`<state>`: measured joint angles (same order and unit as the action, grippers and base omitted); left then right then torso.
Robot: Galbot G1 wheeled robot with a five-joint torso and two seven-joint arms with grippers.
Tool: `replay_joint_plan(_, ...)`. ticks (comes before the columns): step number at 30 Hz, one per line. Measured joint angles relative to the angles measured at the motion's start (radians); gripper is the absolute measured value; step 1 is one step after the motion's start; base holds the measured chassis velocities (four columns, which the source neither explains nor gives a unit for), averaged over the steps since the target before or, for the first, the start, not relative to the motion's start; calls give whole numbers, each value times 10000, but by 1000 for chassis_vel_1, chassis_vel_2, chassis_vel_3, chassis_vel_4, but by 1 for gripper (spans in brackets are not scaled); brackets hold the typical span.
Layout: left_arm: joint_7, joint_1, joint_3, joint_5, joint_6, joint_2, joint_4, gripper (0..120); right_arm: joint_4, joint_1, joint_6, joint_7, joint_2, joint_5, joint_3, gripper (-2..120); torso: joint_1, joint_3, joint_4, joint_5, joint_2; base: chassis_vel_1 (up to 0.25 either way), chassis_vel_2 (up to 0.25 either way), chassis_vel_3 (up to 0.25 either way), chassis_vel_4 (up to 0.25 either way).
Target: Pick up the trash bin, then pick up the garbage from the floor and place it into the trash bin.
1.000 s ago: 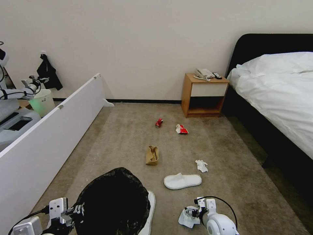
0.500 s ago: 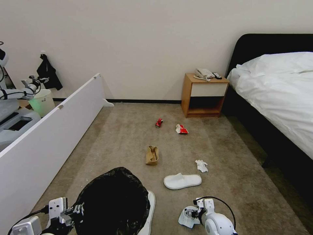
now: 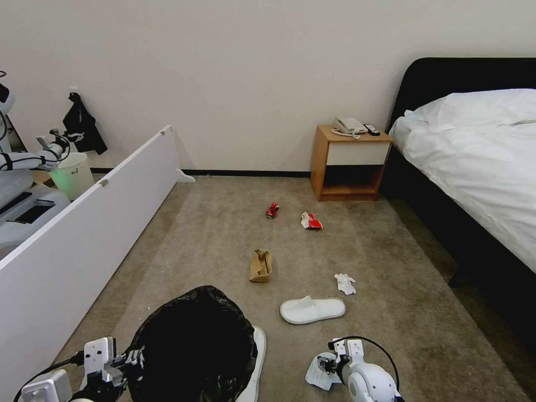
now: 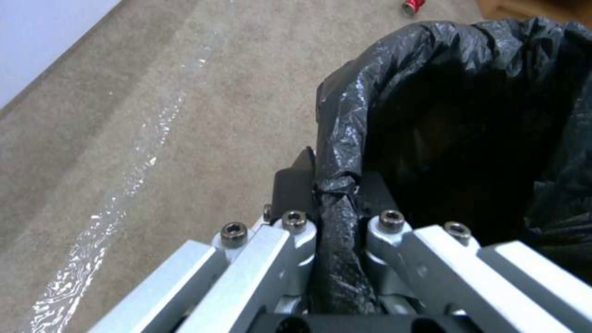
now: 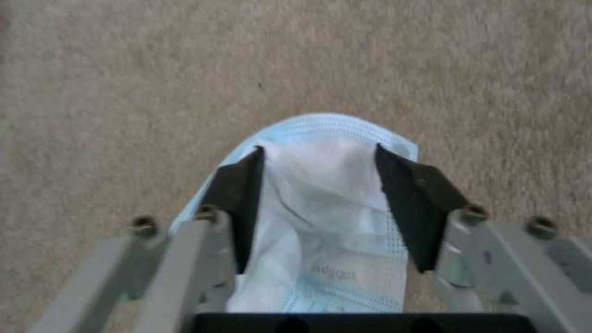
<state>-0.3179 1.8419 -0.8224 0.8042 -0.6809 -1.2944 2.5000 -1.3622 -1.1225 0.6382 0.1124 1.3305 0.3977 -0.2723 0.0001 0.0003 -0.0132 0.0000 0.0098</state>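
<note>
The trash bin, lined with a crinkly black bag, is at my lower left. My left gripper is shut on its bag-covered rim. My right gripper is low over the floor and is closing. Its fingers straddle a pale blue-white piece of garbage lying flat on the carpet. A white slipper lies ahead, and further garbage: a crumpled tissue, a brown paper bag, a red can and a red-and-white wrapper. Another slipper is half hidden behind the bin.
A long white panel walls off the left side, with an unlined white bucket behind it. A wooden nightstand stands against the back wall. A black-framed bed runs along the right. Open carpet lies between them.
My right gripper has sunk slightly toward the pale piece on the carpet. The left gripper and the bin have not moved.
</note>
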Motion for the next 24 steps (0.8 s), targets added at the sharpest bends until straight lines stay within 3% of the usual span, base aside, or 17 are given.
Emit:
replay_joint_plan(10,-1,42,15,12,-2,-12,0,4,6,-117,105,48,-44,-41,-45,13,0,0,-1,0,0,0,0,0,0)
replay_joint_plan(12,-1,44,23,13,-2,-12,0,4,-12,-130,129,67,-51,-20,-49,1,0,0,-1,0,-1,0,0,0,0)
replay_joint_plan(24,-1,75,15,33,-5,-21,0,4,59,7,180,82,-68,63,-25,0,0,1,0,1,0,0,0,0,0)
